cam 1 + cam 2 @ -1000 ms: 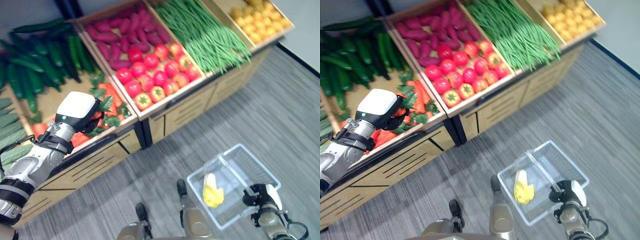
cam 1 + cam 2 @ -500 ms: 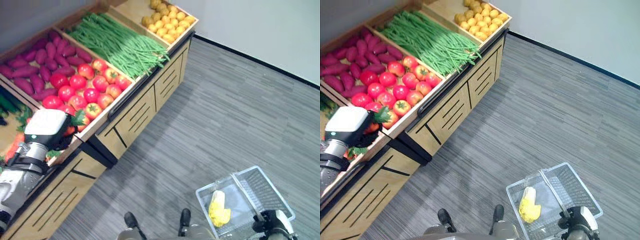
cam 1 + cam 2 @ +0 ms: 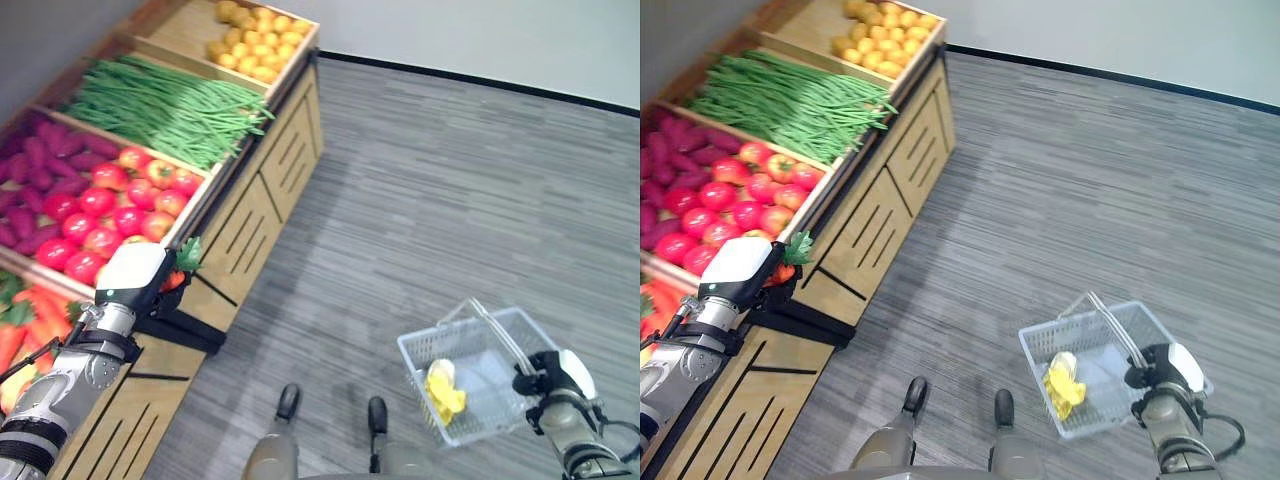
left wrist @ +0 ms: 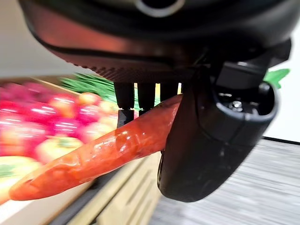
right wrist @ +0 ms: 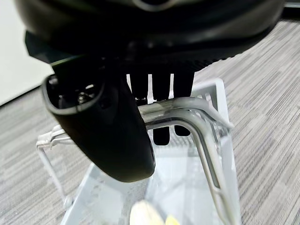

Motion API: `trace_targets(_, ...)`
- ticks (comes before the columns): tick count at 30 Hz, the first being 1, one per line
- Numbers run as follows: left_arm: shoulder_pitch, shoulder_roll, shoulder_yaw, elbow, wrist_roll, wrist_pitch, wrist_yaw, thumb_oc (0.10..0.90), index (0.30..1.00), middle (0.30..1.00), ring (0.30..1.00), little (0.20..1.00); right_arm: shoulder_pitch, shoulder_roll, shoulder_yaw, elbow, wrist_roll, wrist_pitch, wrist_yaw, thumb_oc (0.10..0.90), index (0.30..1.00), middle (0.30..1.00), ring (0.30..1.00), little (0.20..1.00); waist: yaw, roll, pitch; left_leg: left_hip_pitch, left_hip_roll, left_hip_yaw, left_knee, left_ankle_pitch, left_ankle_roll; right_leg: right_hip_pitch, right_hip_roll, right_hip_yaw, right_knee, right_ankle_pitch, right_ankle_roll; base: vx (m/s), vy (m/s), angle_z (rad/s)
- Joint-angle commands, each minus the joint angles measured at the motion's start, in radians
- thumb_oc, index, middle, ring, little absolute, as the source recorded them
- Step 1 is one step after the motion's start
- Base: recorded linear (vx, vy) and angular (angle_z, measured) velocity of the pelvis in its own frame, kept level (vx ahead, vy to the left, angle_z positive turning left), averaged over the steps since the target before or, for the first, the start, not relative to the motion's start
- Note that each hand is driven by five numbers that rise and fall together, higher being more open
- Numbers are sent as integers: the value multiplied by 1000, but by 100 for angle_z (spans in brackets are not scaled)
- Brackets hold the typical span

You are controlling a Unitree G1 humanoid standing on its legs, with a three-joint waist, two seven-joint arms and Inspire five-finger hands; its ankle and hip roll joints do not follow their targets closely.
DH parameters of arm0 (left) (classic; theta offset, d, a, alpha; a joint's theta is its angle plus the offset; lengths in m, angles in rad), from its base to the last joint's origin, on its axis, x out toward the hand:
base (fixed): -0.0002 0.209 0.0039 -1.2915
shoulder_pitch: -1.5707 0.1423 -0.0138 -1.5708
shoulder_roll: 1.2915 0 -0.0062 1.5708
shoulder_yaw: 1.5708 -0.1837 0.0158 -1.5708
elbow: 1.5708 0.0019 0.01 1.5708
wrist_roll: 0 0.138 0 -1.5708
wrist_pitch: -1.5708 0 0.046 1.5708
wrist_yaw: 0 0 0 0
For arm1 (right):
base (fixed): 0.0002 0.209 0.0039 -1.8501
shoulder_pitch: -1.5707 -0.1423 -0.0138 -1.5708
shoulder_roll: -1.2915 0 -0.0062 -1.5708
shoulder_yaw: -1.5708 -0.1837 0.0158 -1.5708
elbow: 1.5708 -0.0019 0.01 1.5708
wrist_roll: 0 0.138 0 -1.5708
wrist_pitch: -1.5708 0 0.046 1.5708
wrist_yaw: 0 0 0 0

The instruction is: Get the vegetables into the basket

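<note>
One carrot [image 4: 108,152] sits clamped in our left hand [image 3: 135,283] at the stand's [image 3: 255,190] front edge — picked, not yet delivered. Our right hand [image 3: 1167,370] grips the handle [image 5: 187,110] of the basket [image 3: 1092,408], well apart — next, we judge, carry the carrot across and release it inside.

A wooden produce stand [image 3: 262,190] holds green beans [image 3: 160,105], tomatoes [image 3: 105,205] and purple sweet potatoes [image 3: 30,165].
</note>
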Motion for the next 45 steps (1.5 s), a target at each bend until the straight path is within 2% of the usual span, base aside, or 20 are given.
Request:
trace_targets(1, -90, 62, 132, -89, -42, -20, 89, 400, 300, 300, 300, 300, -40, -84, 5, -34, -18, -42, -63, 400, 300, 300, 300, 300, 10, -42, -57, 38, -9, 62, -53, -4, -9, 14, -86, 13, 103, -94, 115, 50, 276, -65)
trace_targets(5, -84, 92, 142, -128, -40, -32, 80, 400, 300, 300, 300, 300, -50, -61, 16, -41, -26, -35, -51, 400, 300, 300, 300, 300, 1, -57, -67, 66, -27, 142, -70, -27, 23, -30, -124, 63, 107, -54, 154, -7, 231, -69)
trace_targets(6, -79, 98, 148, -140, -41, -36, 76, 400, 300, 300, 300, 300, -55, -55, 16, -39, -26, -33, -52, 400, 300, 300, 300, 300, 1, -61, -66, 69, -34, 160, -72, -33, 28, -40, -132, 72, 102, -36, 163, -107, 268, -69)
trace_targets(7, -51, 105, 181, -150, -42, -35, 74, 400, 300, 300, 300, 300, -68, -41, 21, -39, -32, -28, -52, 400, 300, 300, 300, 300, 10, -69, -59, 75, -40, 206, -90, -29, 36, -77, -150, 70, 103, 15, 180, -109, 229, -90)
trace_targets(9, -37, 108, 195, -155, -43, -31, 70, 400, 300, 300, 300, 300, -76, -38, 17, -29, -29, -24, -53, 400, 300, 300, 300, 300, 25, -67, -54, 85, -35, 234, -111, -22, 41, -93, -156, 9, 134, 14, 173, -82, 123, -103)
trace_targets(12, -7, 108, 226, -174, -48, -30, 56, 400, 300, 300, 300, 300, -87, -42, 16, -26, -36, -22, -54, 400, 300, 300, 300, 300, 50, -57, -54, 91, -15, 275, -117, -20, 40, -67, -183, -136, 179, -19, 158, -52, 44, -43)
trace_targets(14, 3, 100, 230, -173, -54, -33, 43, 400, 300, 300, 300, 300, -92, -50, 18, -18, -43, -23, -55, 400, 300, 300, 300, 300, 52, -59, -58, 95, -10, 292, -115, -18, 36, -53, -186, -159, 184, -15, 160, -9, 4, -59)
trace_targets(16, 8, 96, 227, -169, -54, -35, 30, 400, 300, 300, 300, 300, -85, -59, 9, -24, -40, -23, -56, 400, 300, 300, 300, 300, 53, -68, -73, 108, -12, 302, -123, -23, 32, -37, -183, -154, 151, -13, 162, 47, -27, -35)
trace_targets(23, 12, 47, 200, -150, -84, -47, 9, 400, 300, 300, 300, 300, -77, -89, -4, -122, -53, -25, -63, 400, 300, 300, 300, 300, 38, -66, -92, 149, 12, 332, -129, -20, 9, 1, -161, -166, 47, 2, 159, 61, -98, -21)
trace_targets(27, -14, 9, 152, -145, -104, -54, -7, 400, 300, 300, 300, 300, -83, -109, 6, -155, -57, -27, -52, 400, 300, 300, 300, 300, 25, -63, -106, 162, 31, 330, -136, -12, -8, 28, -141, -164, 11, 0, 153, 33, -115, -6)
trace_targets(33, -111, -42, 21, -157, -133, -80, -26, 400, 300, 300, 300, 300, -162, -153, 57, -168, -64, -31, -65, 400, 300, 300, 300, 300, 8, -49, -121, 155, 53, 335, -136, -2, -27, 27, -124, -156, -2, -8, 148, 2, -71, -1)
trace_targets(38, -217, -76, -126, -215, -144, -109, -50, 400, 300, 300, 300, 300, -263, -149, 124, -167, -69, -32, -82, 400, 300, 300, 300, 300, -6, -40, -134, 168, 60, 358, -136, -8, -30, 25, -118, -135, -2, -8, 150, 16, -17, -6)
trace_targets(39, -220, -77, -128, -213, -145, -108, -49, 400, 300, 300, 300, 300, -263, -150, 123, -166, -68, -32, -82, 400, 300, 300, 300, 300, -4, -40, -133, 169, 60, 358, -136, -8, -30, 25, -118, -135, -2, -8, 150, 18, -14, -14)
trace_targets(40, -262, -77, -178, -243, -145, -117, -59, 400, 300, 300, 300, 300, -295, -144, 146, -180, -64, -32, -87, 400, 300, 300, 300, 300, -14, -37, -137, 170, 60, 363, -136, -10, -31, 24, -115, -129, -2, -8, 149, 5, -2, -13)
trace_targets(45, -363, -88, -299, -304, -140, -137, -81, 400, 300, 300, 300, 300, -358, -111, 196, -200, -51, -40, -96, 400, 300, 300, 300, 300, -25, -33, -141, 178, 62, 373, -136, -16, -30, 24, -113, -114, -2, -7, 149, 12, -3, -6)
